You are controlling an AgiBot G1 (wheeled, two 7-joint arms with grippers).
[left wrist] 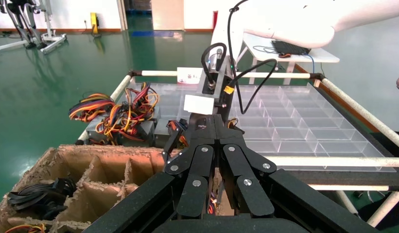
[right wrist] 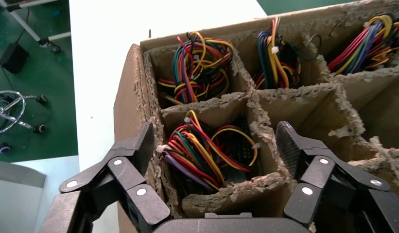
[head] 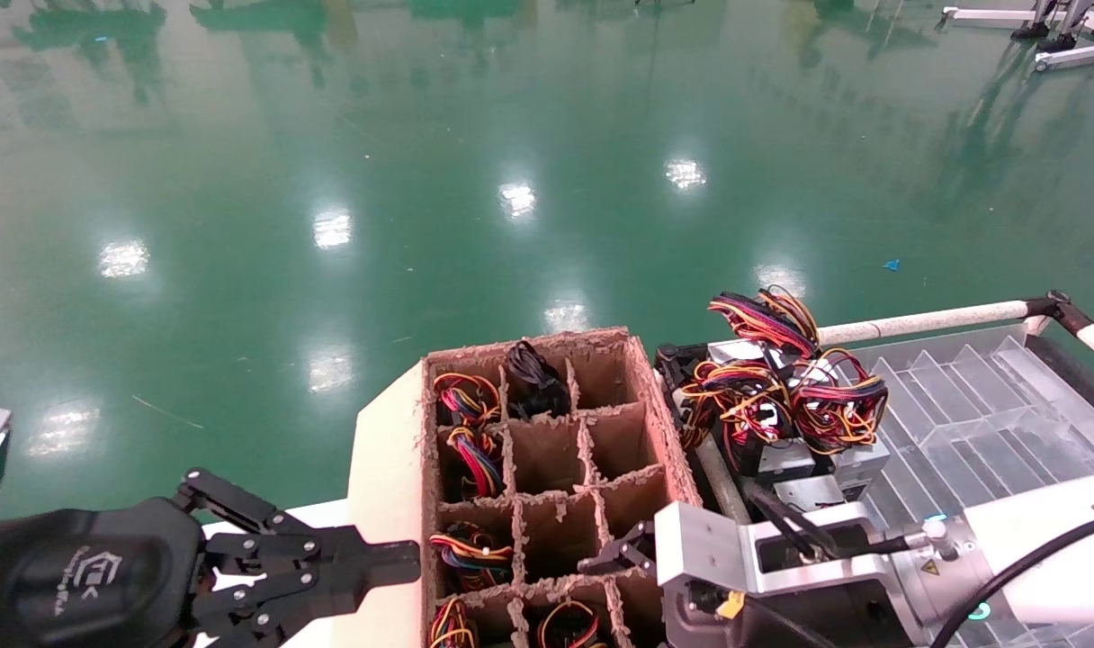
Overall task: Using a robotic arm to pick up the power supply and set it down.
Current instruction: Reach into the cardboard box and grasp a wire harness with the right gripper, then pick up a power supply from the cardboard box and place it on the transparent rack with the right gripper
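Dominating the scene is the clear plastic divider tray [head: 988, 405], lying just to the robot's right of the cardboard divider box [head: 547, 468], which serves as landmark below. Loose power supplies [head: 785, 396] are heaped on the tray's near-box edge, wire bundles tangled on top; judged the set-down area, since units out of the box collect there. The box sits on a white surface [head: 381, 504]; its cells are a grid of ragged cardboard walls. Cells along the box's left column hold wire bundles, one far cell holds a black bundle [head: 533, 378], and most middle and right cells seen from the head look empty. Right pincer [right wrist: 221, 160] hangs directly over a near cell of the box, fingers spread wide and straddling the cell walls, empty. Within that cell lies the target power supply [right wrist: 236, 150], mostly buried under its red, yellow, orange wires, a dark vented face just showing. Spread stance judged a pre-grasp: fingers must clear the dividers before descending. Left pincer [head: 367, 562] rests just beside the box's left wall, fingers pressed together, holding nothing; judged parked, clear of the working arm.
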